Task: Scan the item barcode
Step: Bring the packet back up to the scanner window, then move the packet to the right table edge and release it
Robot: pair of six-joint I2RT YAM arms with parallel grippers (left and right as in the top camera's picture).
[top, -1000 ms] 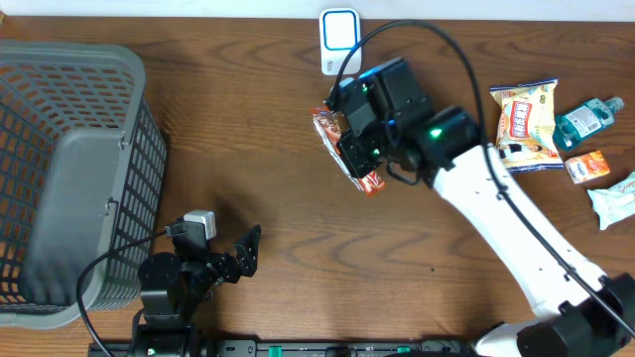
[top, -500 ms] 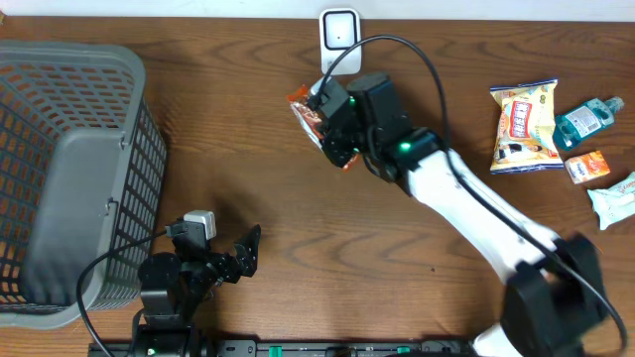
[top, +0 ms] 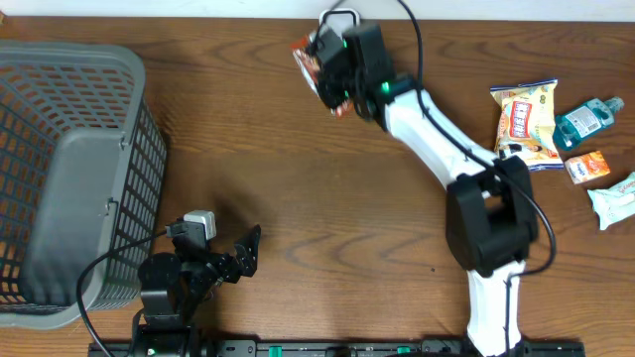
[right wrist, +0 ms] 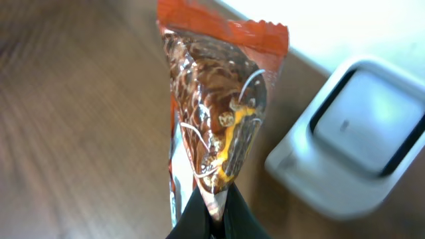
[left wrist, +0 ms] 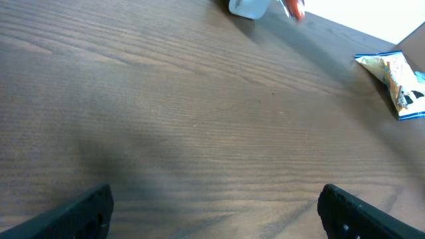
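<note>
The right arm point(top: 437, 129) has carried the shiny orange-and-brown snack packet point(right wrist: 216, 119) up to just beside the white rounded barcode scanner point(right wrist: 358, 136), right gripper point(right wrist: 212, 214) pinching its seam, left gripper point(left wrist: 216, 202) idle and wide; best now to turn its barcode squarely toward the scanner's window.

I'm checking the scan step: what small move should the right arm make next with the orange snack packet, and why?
Probably shift the orange-and-brown foil snack packet across to the white square scanner. The right gripper is shut on the packet's middle, and the packet hangs beside the scanner, not over its window.
</note>
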